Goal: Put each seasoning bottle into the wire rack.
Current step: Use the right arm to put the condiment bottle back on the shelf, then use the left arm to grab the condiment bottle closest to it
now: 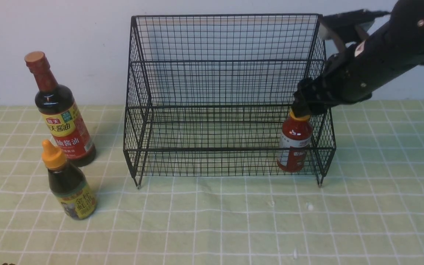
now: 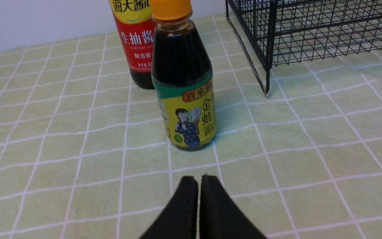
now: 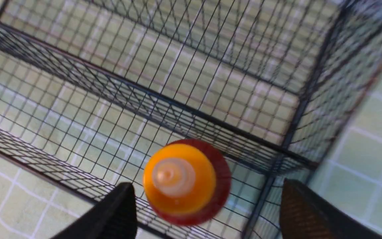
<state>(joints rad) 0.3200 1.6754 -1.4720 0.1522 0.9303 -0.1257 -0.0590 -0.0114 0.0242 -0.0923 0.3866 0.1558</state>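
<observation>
The small red bottle [image 1: 294,147] with an orange nozzle cap stands upright in the lower front tier of the black wire rack [image 1: 226,60], at its right end. My right gripper [image 1: 305,106] hovers just above its cap. In the right wrist view the gripper [image 3: 207,184] is open, its fingers wide on either side of the bottle [image 3: 184,182] without touching it. The tall soy-sauce bottle [image 1: 60,117] and the small dark bottle [image 1: 69,186] stand on the cloth left of the rack. My left gripper [image 2: 197,182] is shut and empty, just short of the small dark bottle [image 2: 184,86].
A green checked cloth [image 1: 212,221] covers the table, with a white wall behind. In the left wrist view the soy-sauce bottle [image 2: 134,39] stands behind the small dark one, and the rack's left front leg [image 2: 268,76] is close by.
</observation>
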